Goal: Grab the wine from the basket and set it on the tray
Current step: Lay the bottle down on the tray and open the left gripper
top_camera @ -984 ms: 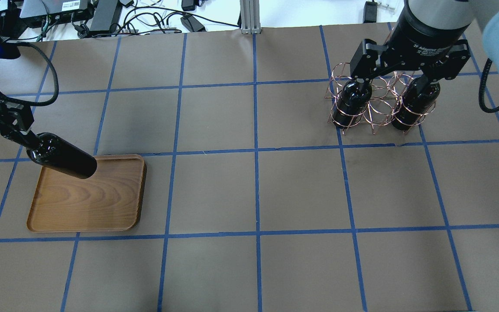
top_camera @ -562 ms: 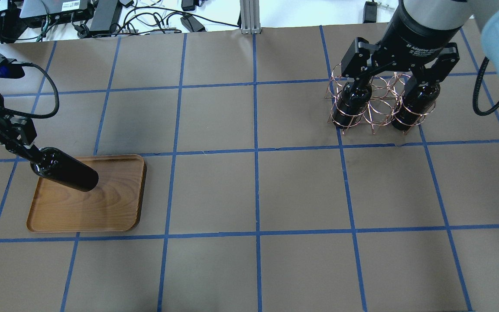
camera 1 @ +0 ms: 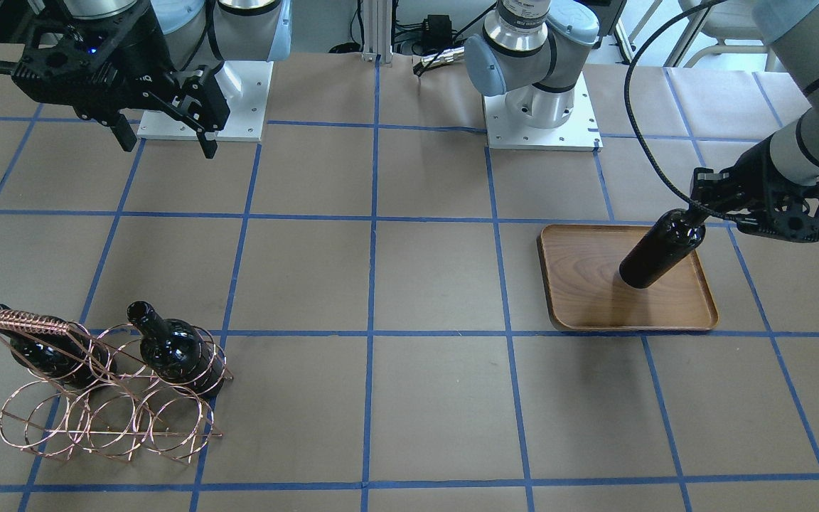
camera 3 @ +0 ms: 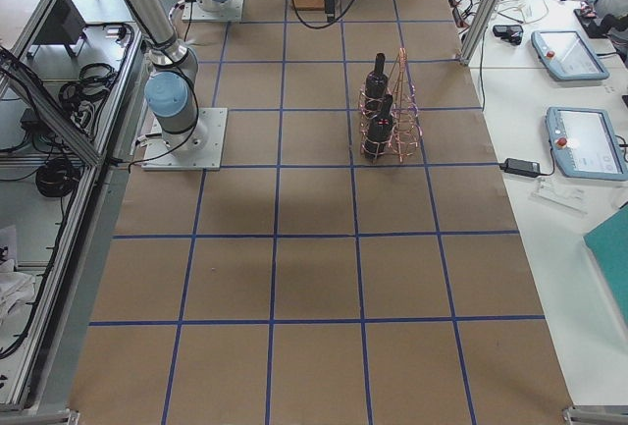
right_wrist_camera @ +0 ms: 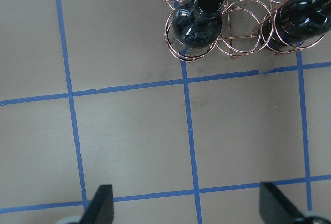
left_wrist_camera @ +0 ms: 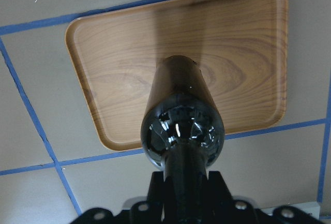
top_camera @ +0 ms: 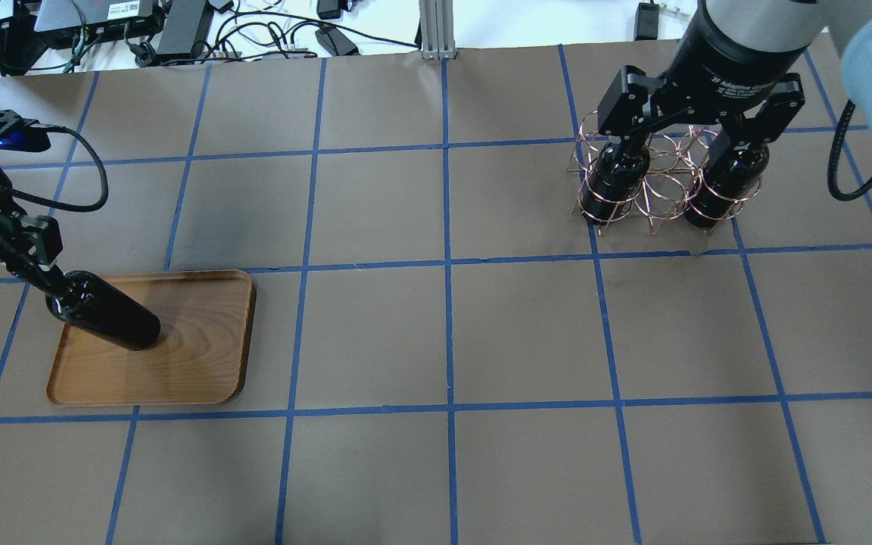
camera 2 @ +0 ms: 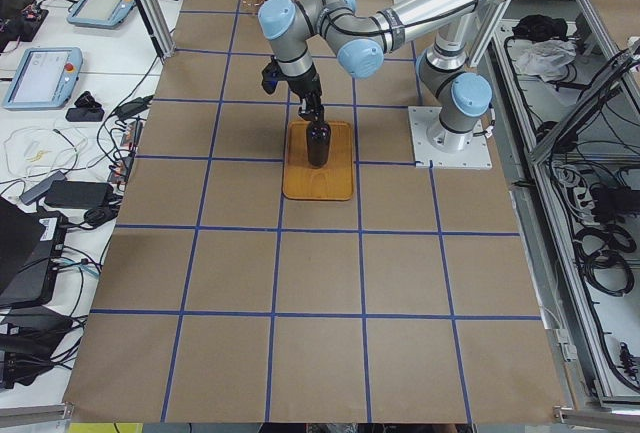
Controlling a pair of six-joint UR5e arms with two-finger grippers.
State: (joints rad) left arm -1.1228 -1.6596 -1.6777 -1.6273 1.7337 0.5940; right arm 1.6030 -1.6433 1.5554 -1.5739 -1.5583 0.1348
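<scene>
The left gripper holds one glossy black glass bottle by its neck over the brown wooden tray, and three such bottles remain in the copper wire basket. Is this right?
No: only two black glass bottles remain in the copper wire basket, as the exterior front-facing view shows. The left gripper does hold a third bottle by its neck over the brown wooden tray.

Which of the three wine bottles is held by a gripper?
The bottle over the tray, gripped at its neck by the left gripper; the other two sit ungripped in the basket.
</scene>
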